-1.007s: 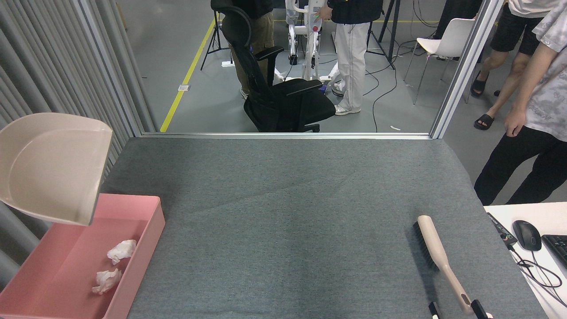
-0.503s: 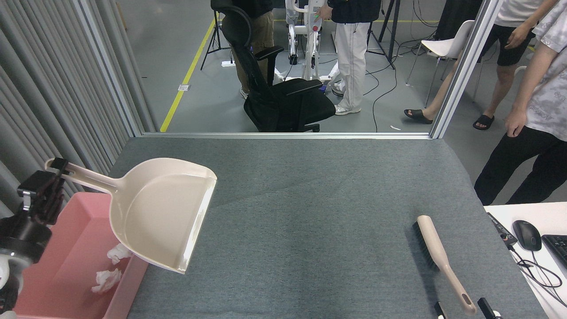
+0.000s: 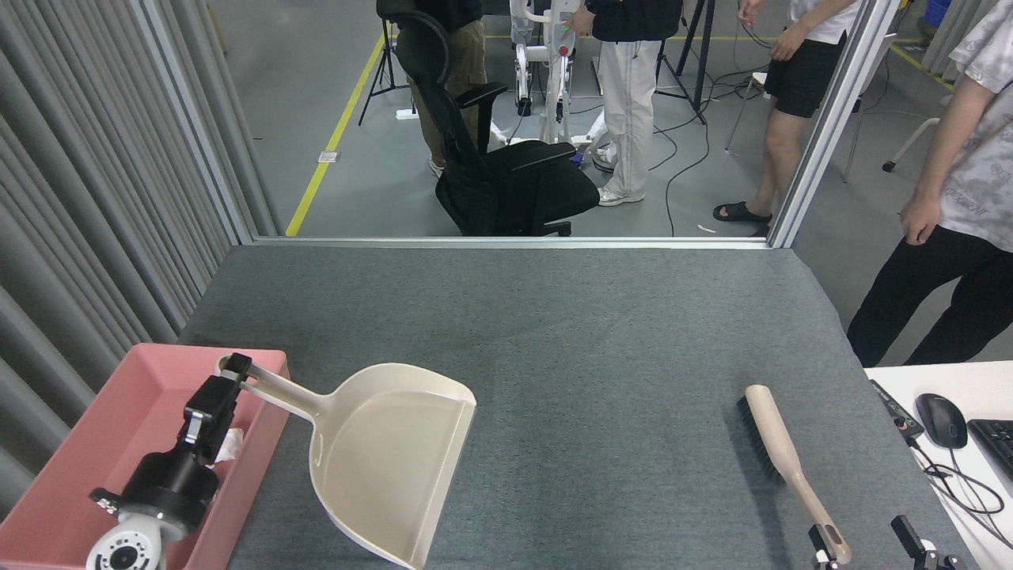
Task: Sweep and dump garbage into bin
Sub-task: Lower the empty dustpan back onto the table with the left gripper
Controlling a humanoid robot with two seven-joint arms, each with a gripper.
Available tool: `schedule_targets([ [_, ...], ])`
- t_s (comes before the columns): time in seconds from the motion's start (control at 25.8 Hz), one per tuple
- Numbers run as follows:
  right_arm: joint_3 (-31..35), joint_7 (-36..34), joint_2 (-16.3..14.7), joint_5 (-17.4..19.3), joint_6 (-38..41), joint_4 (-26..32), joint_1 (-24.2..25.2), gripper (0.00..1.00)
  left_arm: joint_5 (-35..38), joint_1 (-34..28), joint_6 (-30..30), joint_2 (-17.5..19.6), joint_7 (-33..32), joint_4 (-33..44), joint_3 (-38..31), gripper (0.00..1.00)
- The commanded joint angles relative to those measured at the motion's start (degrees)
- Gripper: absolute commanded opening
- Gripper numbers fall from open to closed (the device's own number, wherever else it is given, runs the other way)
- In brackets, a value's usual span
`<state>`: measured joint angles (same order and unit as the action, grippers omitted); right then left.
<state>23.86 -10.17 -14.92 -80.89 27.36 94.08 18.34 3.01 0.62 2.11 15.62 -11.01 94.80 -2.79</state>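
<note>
Even, bright indoor light fills the scene, with no hard glare on the grey table mat. Shadows are soft and short: a faint one lies left of the brush, another under the dustpan. The picture is sharp throughout, with slight bending of straight lines toward the edges.

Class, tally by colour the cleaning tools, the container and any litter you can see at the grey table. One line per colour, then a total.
Beige: 2 (dustpan, brush)
Pink: 1 (bin)
White: 1 (tissue wad; more may be hidden)
Total: 4
</note>
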Motion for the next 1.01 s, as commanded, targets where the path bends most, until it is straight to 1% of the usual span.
schedule_targets([
  [0.0,0.0,-0.2,-0.2,0.0,-0.2,0.1,-0.1,0.99,4.6,-2.2,-0.4,-6.4,0.1,0.9,0.2,0.01],
  [0.15,0.0,-0.1,-0.4,0.1,-0.1,0.1,-0.1,0.99,13.7,-2.5,-0.8,-12.7,0.8,0.9,0.2,0.01],
  [0.27,0.1,0.0,-0.4,0.1,-0.2,0.5,-0.1,0.99,20.3,-2.3,-3.2,-18.3,1.2,0.9,0.3,0.01],
  [0.35,0.5,0.2,-0.3,0.2,-0.3,0.8,-0.1,0.99,22.9,-1.9,-3.9,-20.7,1.4,0.8,0.3,0.01],
  [0.54,0.7,0.8,0.8,0.2,-0.7,1.3,-0.9,0.99,25.5,-1.7,-4.2,-21.0,4.4,-1.5,1.6,0.01],
  [0.66,0.7,2.6,1.6,0.3,-1.2,1.5,-1.9,0.99,29.2,-1.7,-2.8,-21.0,5.5,-3.0,1.8,0.01],
  [0.74,0.6,2.7,2.1,0.3,-1.2,1.6,-2.2,0.99,31.7,-1.7,-0.8,-21.0,6.5,-4.6,2.6,0.01],
  [0.89,0.6,2.7,1.9,0.3,-1.2,1.6,-2.2,0.99,36.9,-1.9,1.4,-20.9,7.5,-6.0,2.9,0.01],
  [0.97,0.6,2.7,1.8,0.3,-1.1,1.6,-2.2,0.99,39.7,-1.9,2.4,-20.9,9.3,-6.9,2.9,0.01],
])
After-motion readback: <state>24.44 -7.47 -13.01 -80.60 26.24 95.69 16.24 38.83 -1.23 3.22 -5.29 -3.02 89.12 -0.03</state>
